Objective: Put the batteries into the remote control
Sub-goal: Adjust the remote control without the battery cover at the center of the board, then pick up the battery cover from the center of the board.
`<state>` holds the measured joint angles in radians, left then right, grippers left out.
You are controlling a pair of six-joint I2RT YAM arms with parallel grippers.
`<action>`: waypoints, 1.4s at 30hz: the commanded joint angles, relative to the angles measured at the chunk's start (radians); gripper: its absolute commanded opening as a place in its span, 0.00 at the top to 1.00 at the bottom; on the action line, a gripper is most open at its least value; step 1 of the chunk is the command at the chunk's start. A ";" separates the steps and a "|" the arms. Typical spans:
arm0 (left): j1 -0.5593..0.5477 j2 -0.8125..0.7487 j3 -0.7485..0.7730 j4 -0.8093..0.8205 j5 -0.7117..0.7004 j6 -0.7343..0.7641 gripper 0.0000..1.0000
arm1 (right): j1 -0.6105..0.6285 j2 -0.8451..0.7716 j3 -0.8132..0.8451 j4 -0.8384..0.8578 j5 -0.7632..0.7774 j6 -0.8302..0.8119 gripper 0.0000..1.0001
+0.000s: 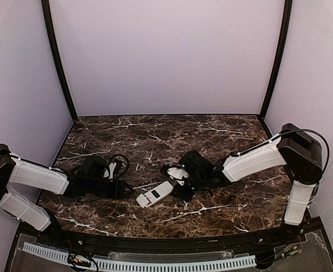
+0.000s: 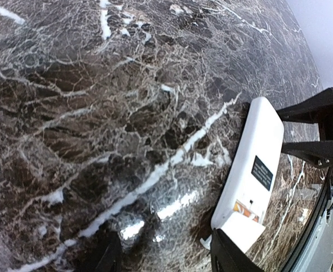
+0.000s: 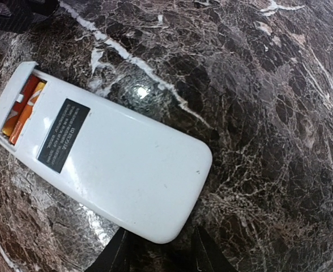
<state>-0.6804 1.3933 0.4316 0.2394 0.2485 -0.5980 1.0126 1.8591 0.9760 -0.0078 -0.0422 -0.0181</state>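
**A:** Where was the remote (image 1: 155,195)?

**B:** It lay back up on the table (image 1: 223,130), in the middle and rather near, between the two claws. Its open end pointed to the left.

**A:** And what was inside?

**B:** Two orange batteries (image 3: 20,107) lay side by side in the recess (image 3: 35,72). I judged that both were seated, so the loading was almost done. A flat white piece, probably the cover (image 2: 241,235), sat at that left end. Whether it was hooked on, I could not tell.

**A:** And the claws?

**B:** The right gripper (image 3: 158,235) had one finger on each side of the remote's right end, and they were opening to let it go. The left gripper (image 2: 165,243) stood with its fingers apart over the table and held nothing. One of its fingers was just beside the cover.

**A:** So how to do the closing well?

**B:** I think the right one should hold the remote flat and fixed. The left one should push the cover along the remote's length, toward the right, low and straight. A tilted push could lift that end and roll the batteries out.
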 commanded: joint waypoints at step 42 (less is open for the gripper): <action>-0.359 -0.173 -0.123 0.081 -0.270 0.716 0.34 | -0.243 0.073 0.207 -0.069 -0.503 0.012 0.32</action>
<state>-1.0313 1.1858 0.2916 0.2840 0.0368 0.0296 0.7700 1.8828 1.1435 -0.0505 -0.4973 -0.0128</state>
